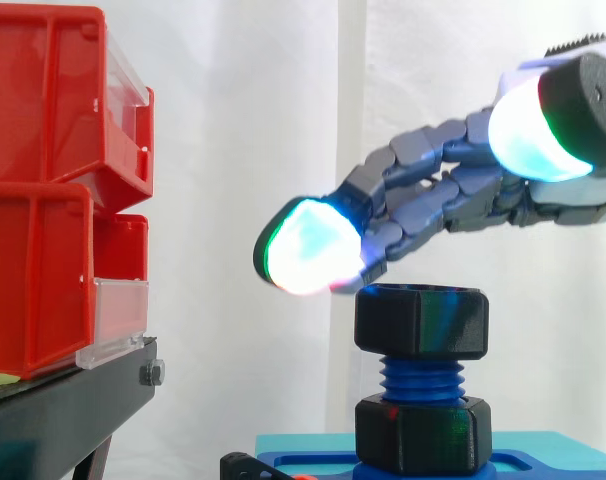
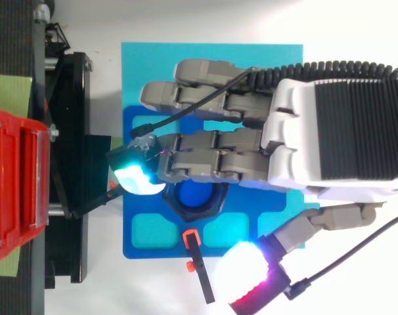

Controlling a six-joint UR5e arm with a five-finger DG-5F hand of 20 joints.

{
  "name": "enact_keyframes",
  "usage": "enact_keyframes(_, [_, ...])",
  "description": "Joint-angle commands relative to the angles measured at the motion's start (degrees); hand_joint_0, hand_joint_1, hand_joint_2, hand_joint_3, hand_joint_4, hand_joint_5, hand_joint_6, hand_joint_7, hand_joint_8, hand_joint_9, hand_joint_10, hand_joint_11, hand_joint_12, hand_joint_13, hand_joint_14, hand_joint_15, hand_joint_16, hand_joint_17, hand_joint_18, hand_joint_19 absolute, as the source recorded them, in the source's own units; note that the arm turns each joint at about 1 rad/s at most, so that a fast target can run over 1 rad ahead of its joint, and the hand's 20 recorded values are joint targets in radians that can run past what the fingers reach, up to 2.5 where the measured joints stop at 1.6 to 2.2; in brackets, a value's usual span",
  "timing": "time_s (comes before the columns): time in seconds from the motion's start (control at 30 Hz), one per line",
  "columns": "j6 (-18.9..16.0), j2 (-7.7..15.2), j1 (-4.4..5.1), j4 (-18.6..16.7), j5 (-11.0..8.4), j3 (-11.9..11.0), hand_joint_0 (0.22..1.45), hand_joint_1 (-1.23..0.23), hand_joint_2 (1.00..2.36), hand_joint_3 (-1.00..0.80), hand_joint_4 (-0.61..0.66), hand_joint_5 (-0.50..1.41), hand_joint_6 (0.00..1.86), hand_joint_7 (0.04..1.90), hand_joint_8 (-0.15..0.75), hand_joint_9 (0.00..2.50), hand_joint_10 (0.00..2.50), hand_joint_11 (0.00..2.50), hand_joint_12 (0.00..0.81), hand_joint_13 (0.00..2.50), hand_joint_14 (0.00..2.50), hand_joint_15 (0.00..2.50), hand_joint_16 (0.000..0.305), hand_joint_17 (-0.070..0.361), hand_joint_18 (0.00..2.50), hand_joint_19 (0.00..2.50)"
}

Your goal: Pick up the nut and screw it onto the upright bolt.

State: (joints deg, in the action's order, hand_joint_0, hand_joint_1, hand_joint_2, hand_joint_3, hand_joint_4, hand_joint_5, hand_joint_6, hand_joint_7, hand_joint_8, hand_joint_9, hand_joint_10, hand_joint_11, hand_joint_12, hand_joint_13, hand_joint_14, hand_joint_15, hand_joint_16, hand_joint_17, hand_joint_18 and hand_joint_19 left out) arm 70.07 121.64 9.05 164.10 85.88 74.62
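Robot hand (image 2: 337, 131) is hovering open, fingers relaxed, holding nothing. Nut (image 1: 421, 320) is already sitting on top of the upright bolt (image 1: 421, 375), directly below the fingers, so I'm guessing it's going straight down.

Two black nuts (image 1: 421, 320) (image 1: 423, 432), one blue bolt (image 1: 421, 375), two red bins (image 1: 43, 90) (image 1: 33, 285)
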Motion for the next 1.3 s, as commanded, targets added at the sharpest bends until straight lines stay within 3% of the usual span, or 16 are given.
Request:
enact_keyframes(0.0, [-0.6,1.5,0.0,-0.3,-0.28,0.0,0.43,-0.25,1.0,-0.5,0.2,-0.16,0.5,0.69,0.217,0.24,0.0,0.0,0.311,0.0,0.0,0.0,0.039,0.088,0.0,0.0])
enact_keyframes(0.63, [-0.9,1.5,0.0,-0.5,0.16,0.0,0.44,-0.29,1.0,-0.5,0.24,-0.13,0.5,0.79,0.237,0.39,0.0,0.0,0.307,0.13,0.0,0.0,0.036,0.082,0.0,0.0])
enact_keyframes(1.27, [-0.9,1.5,-1.05,-0.7,1.66,0.0,0.47,-0.31,1.0,-0.5,0.29,-0.08,0.5,0.9,0.254,0.62,0.0,0.0,0.286,0.28,0.0,0.0,0.029,0.065,0.0,0.0])
